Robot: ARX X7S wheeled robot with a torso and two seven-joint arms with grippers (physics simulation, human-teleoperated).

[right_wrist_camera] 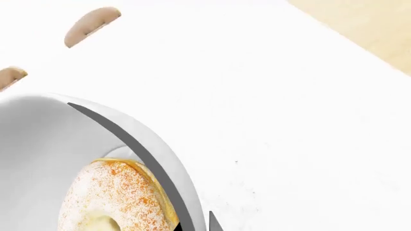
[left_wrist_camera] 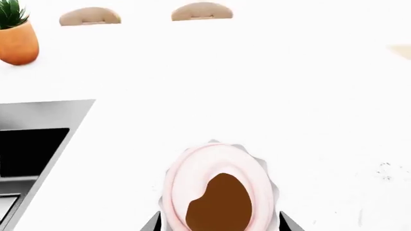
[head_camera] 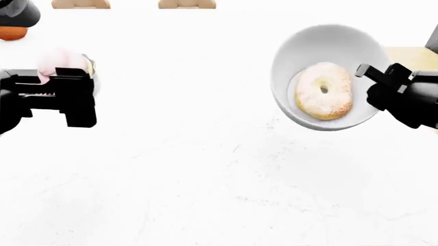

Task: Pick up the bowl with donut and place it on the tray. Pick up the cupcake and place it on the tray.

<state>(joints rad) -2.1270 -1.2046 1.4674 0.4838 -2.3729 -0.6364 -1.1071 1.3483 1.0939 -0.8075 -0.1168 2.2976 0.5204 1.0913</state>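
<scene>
Left gripper (head_camera: pixel 81 77) clamps the pink cupcake (head_camera: pixel 63 62) above the white counter (head_camera: pixel 205 169) — right gripper (head_camera: pixel 364 70) pinches the tilted bowl's (head_camera: pixel 321 41) rim, donut (head_camera: pixel 323 91) inside.

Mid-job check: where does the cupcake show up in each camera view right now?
Head view: the cupcake sits at the far left, behind the left gripper.
Left wrist view: the cupcake fills the lower centre, between the gripper's fingers.
Right wrist view: not in it; the bowl and donut show.
Shared landmark: the plant pot appears in the head and left wrist views.
</scene>
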